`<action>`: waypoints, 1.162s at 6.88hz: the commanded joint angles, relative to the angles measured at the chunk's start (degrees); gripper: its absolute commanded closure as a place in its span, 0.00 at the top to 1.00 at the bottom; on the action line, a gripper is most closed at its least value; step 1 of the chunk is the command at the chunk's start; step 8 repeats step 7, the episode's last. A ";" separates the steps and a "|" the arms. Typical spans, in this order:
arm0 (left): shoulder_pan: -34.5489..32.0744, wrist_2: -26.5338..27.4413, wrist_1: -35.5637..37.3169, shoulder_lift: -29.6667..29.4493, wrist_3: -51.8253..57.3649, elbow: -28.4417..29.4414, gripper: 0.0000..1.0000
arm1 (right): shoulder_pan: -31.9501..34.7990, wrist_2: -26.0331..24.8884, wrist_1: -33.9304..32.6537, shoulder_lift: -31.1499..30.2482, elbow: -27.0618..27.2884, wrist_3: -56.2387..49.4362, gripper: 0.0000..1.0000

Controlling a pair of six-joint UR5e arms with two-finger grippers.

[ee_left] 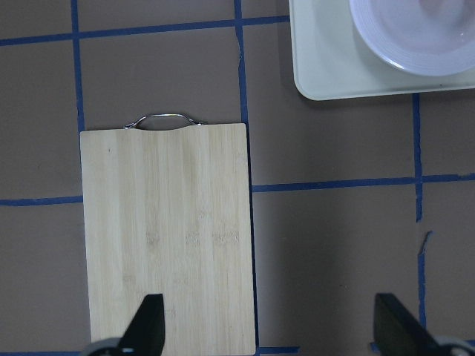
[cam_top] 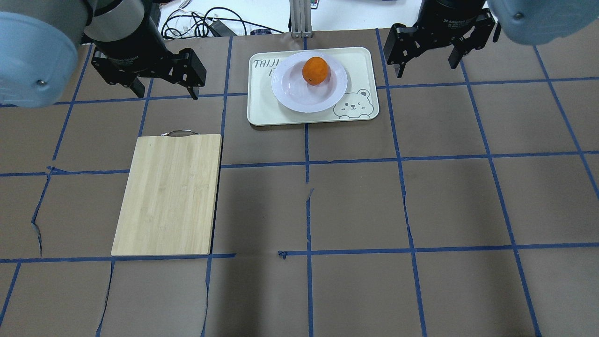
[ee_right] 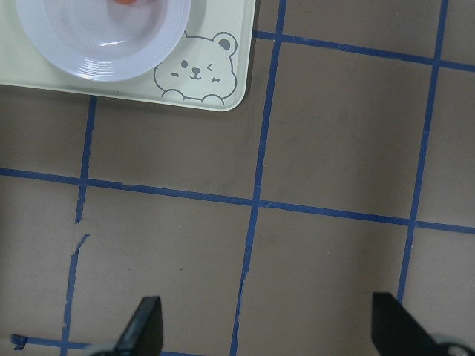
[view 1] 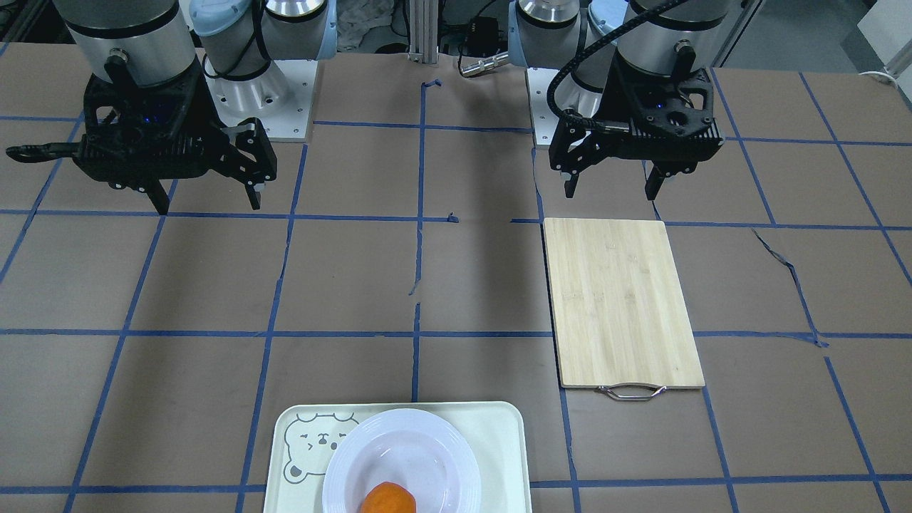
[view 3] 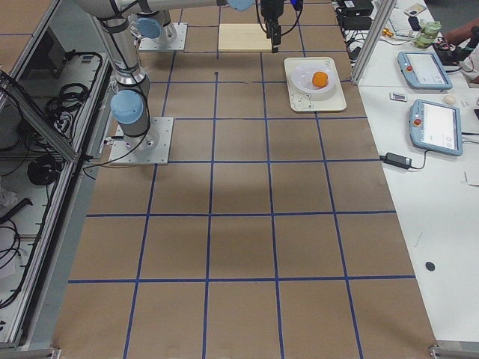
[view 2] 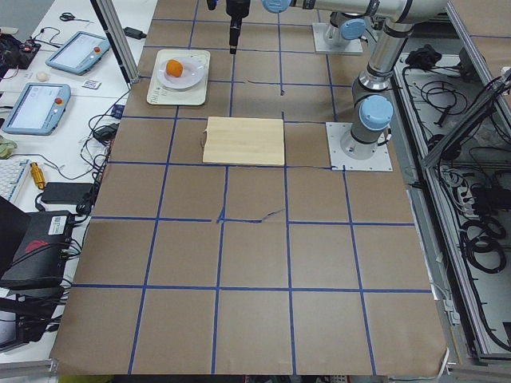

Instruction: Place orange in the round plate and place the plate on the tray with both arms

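as i look out from the robot's side, the table [cam_top: 355, 206] is covered with brown paper, divided by blue tape lines [cam_top: 402, 159]; the tape is torn in some places. on the robot's left lies the bamboo cutting board [cam_top: 168, 194]. further away, the left gripper [cam_top: 166, 92] and the right gripper [cam_top: 426, 68] hang above the table, both with fingers spread wide and holding nothing. between them, at the far edge, the tray [cam_top: 262, 110] carries the round plate [cam_top: 299, 96], and the orange [cam_top: 316, 70] sits in the plate. behind it i see a white desk [cam_top: 355, 14] with black cables [cam_top: 206, 25].
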 commanded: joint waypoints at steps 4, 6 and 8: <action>-0.06 -0.06 0.00 0.00 0.00 0.00 1.00 | -0.19 4.58 0.41 -0.70 0.33 3.43 1.00; -0.06 -0.06 0.00 -0.17 0.00 0.26 1.00 | -1.07 4.49 1.63 -1.31 0.24 5.70 1.00; -0.06 -0.06 0.00 -0.17 0.00 0.26 1.00 | -1.42 4.49 1.90 -1.40 0.24 5.81 1.00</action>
